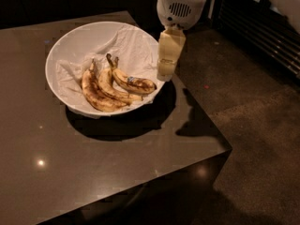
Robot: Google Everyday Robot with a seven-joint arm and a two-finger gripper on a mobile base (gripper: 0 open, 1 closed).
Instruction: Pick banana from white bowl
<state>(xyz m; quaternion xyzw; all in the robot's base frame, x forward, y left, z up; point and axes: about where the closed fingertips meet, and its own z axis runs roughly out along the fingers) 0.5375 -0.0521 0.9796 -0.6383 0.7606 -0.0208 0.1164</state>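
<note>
The wide white bowl (75, 41) with a white cloth lining stands on the dark table. Three bananas lie in it. The rightmost banana (133, 84) is yellow with brown spots, a small blue sticker and a dark tip. Two brown-streaked bananas (101, 90) lie to its left. My gripper (166, 74) hangs from the white wrist (180, 6) over the bowl's right rim, just right of the stickered banana and above it. It holds nothing that I can see.
The dark brown table (108, 153) ends in a front right corner near the bowl. Beyond it is dark speckled floor (253, 125). A slatted dark structure (262, 27) runs along the upper right.
</note>
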